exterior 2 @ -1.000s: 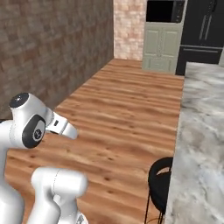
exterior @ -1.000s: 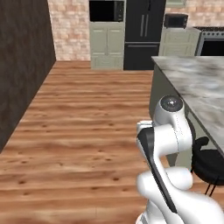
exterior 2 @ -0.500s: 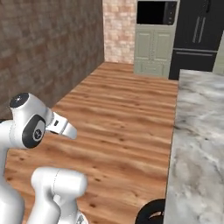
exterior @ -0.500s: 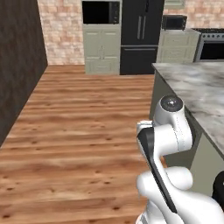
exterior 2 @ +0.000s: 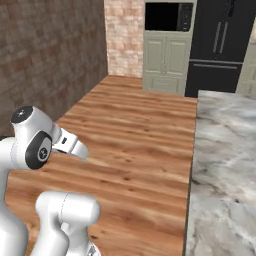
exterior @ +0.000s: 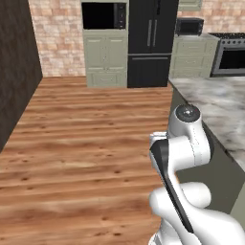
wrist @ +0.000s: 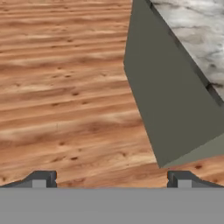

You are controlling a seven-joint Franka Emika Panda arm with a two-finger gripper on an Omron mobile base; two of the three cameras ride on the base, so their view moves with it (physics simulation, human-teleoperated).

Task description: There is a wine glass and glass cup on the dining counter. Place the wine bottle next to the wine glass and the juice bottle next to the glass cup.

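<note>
Hand (wrist: 111, 179) gapes wide, holding nothing, over wooden floor (wrist: 65, 87). Base has swung along the worktop (exterior 2: 225, 150); fridge (exterior: 150, 43) looms nearer, bottles yet unseen.

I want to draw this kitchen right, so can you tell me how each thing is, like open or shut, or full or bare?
gripper: open, holding nothing, above the wood floor.
dining counter: bare marble top where it shows.
black fridge: doors shut.
microwave: door shut, dark inside.
pale green cabinet: doors shut.
oven: door shut.
</note>
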